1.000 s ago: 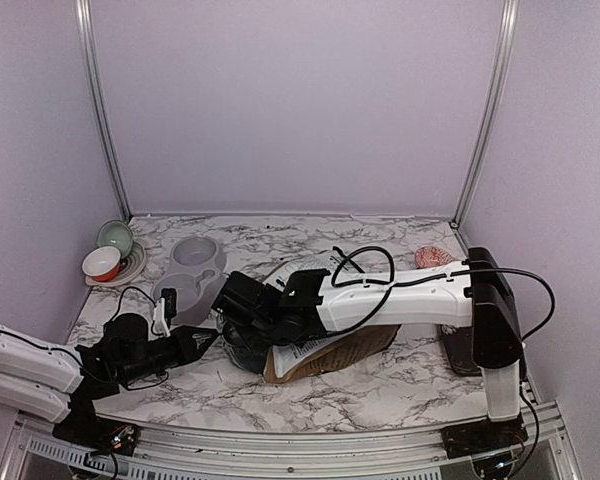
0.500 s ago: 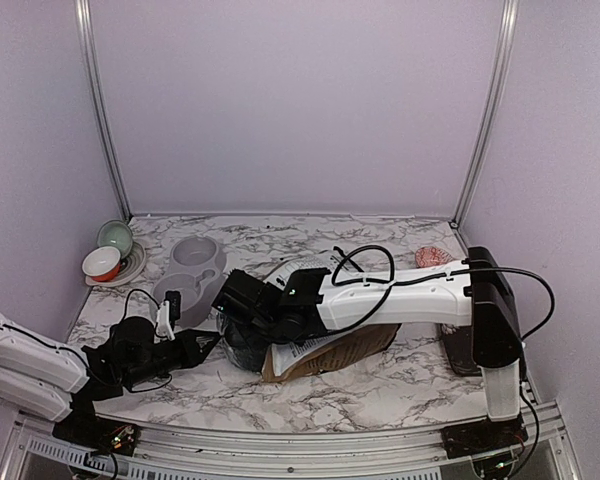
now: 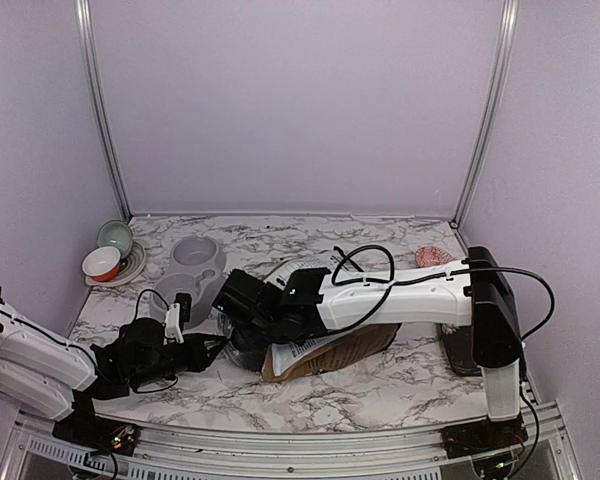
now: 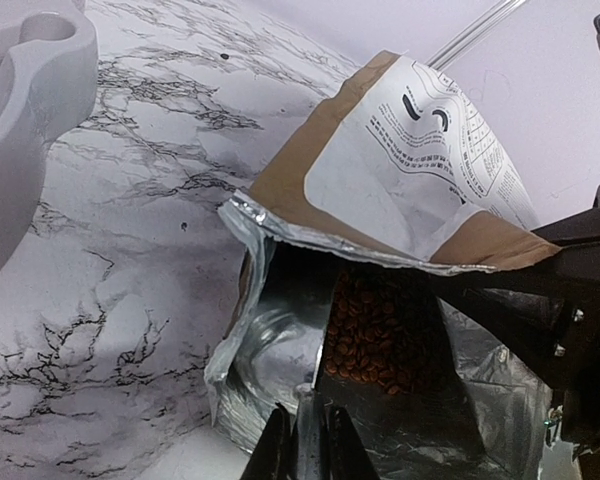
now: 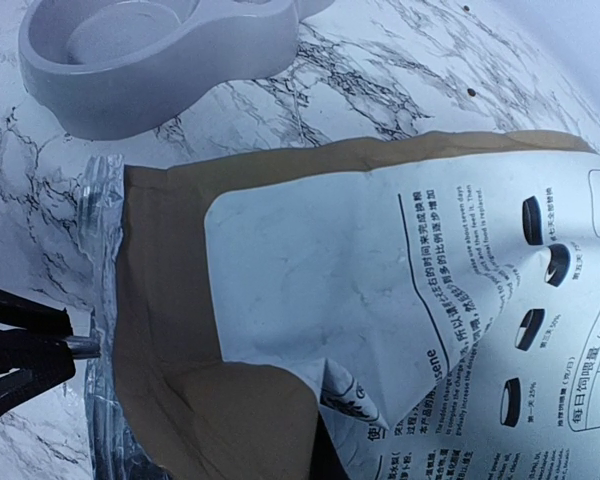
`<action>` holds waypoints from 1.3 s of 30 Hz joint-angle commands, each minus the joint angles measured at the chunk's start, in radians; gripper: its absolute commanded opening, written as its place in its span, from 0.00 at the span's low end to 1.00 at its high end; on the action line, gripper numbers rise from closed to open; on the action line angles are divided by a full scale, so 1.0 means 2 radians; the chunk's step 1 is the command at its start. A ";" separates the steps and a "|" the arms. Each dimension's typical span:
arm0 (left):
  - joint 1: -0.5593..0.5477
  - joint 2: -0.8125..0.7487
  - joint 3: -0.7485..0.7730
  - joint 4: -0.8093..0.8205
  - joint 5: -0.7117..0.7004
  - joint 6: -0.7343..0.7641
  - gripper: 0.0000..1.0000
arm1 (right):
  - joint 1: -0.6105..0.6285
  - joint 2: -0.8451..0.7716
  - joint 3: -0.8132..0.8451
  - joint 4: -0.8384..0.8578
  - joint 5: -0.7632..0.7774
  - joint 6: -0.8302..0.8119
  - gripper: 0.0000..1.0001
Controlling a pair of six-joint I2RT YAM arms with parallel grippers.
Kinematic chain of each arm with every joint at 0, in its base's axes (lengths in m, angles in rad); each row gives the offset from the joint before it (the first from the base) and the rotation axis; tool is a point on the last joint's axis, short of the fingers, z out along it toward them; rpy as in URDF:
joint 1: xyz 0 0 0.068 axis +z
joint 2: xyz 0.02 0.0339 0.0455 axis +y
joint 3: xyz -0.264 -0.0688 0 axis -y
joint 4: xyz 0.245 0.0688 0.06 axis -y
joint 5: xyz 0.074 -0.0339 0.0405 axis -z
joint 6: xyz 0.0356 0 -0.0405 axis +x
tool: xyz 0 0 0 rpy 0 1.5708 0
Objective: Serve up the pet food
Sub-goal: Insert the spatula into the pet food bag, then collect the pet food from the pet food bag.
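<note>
marble table point(image 3: 380, 390), near its front edge: left gripper point(image 4: 305, 440) pinches the lower foil lip of the dog-food bag point(image 4: 410, 160), right gripper point(image 4: 480, 280) clamps its upper flap, pet food point(image 4: 375, 335) lying inside; opening seems in hand, and pouring into the grey feeder point(image 5: 110, 105) would need a tilt.

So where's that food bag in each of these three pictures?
Top view: the food bag lies low in the middle, under the right arm.
Left wrist: bag right of centre, open mouth toward the camera, kibble inside.
Right wrist: bag fills the lower right, printed label up.
Shared landmark: the grey feeder dish, up and left of the bag in all three.
</note>
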 commanded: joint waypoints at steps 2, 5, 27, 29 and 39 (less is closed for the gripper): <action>0.000 0.001 0.007 -0.011 -0.012 -0.017 0.00 | -0.006 0.011 0.014 0.024 0.012 0.000 0.00; 0.000 0.004 0.005 -0.012 -0.009 -0.033 0.00 | -0.007 0.012 0.030 0.024 0.012 -0.001 0.00; 0.008 0.054 0.051 -0.041 0.067 -0.055 0.00 | -0.020 -0.021 -0.034 0.033 0.029 0.010 0.00; 0.008 0.072 0.065 -0.041 0.080 -0.053 0.00 | -0.027 -0.033 -0.050 0.034 0.035 0.011 0.00; 0.008 0.110 0.103 -0.041 0.087 -0.046 0.00 | -0.052 -0.086 -0.113 0.041 0.065 0.000 0.00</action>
